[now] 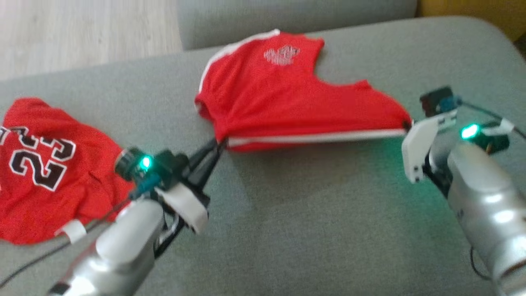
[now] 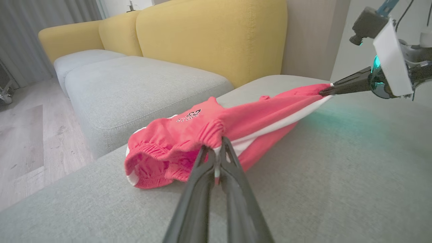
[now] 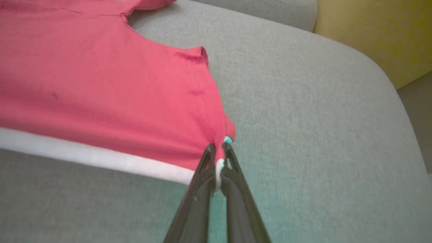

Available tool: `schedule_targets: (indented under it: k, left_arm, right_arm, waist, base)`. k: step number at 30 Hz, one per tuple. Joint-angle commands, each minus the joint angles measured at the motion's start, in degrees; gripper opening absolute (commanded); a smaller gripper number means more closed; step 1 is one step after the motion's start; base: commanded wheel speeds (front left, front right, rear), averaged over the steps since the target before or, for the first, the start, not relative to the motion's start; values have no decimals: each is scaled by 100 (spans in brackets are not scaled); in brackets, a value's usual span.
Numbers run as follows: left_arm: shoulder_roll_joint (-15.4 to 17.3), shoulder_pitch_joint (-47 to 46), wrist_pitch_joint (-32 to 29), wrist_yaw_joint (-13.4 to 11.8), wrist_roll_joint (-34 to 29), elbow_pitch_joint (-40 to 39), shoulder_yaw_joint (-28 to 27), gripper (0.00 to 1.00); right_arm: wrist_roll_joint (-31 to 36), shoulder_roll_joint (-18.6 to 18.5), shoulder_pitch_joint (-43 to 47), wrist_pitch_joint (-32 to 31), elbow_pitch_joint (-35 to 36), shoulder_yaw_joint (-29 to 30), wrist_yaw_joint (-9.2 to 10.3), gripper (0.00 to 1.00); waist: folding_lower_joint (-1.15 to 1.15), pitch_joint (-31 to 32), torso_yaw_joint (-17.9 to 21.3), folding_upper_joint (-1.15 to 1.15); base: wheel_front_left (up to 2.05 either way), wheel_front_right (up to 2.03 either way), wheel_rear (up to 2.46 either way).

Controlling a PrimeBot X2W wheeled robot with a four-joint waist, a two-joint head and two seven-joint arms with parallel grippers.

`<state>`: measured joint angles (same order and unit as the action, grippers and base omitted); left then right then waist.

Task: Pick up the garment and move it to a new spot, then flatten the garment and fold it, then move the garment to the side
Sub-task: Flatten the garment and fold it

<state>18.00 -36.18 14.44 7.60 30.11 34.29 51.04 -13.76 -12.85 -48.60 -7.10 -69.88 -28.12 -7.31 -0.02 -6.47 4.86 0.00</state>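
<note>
Left gripper (image 1: 221,144) clamped on shorts (image 1: 283,102) corner | right gripper (image 1: 407,126) clamped on opposite corner | striped edge taut between | jersey (image 1: 45,164) apart, left

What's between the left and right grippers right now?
The red shorts, white-striped edge stretched from left gripper to right gripper, both shut on it; bare grey cushion beneath. Clearest in the head view.
</note>
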Motion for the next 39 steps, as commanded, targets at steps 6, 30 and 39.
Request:
schedule_targets:
  k: [6,30,39]
  left_arm:
    - [297,475,55,-98,62,-407,-210,0]
    - [558,1154,-369,-863,288,-1664,-312,0]
    - [382,362,-593,-737,259,-1419,-365,0]
  right_arm:
    - [-1179,-709,767,-578,1197,-1052,-18,0]
    - [-1689,-2119,1526,-858,3994,-529,-18,0]
    - [-958,-1649,705,-724,3633,11,-18,0]
  waist:
    - [2,678,139,0]
    - [2,590,-99,0]
    - [2,-164,-586,0]
  base:
    - [0,0,0]
    - [0,0,0]
    - [0,0,0]
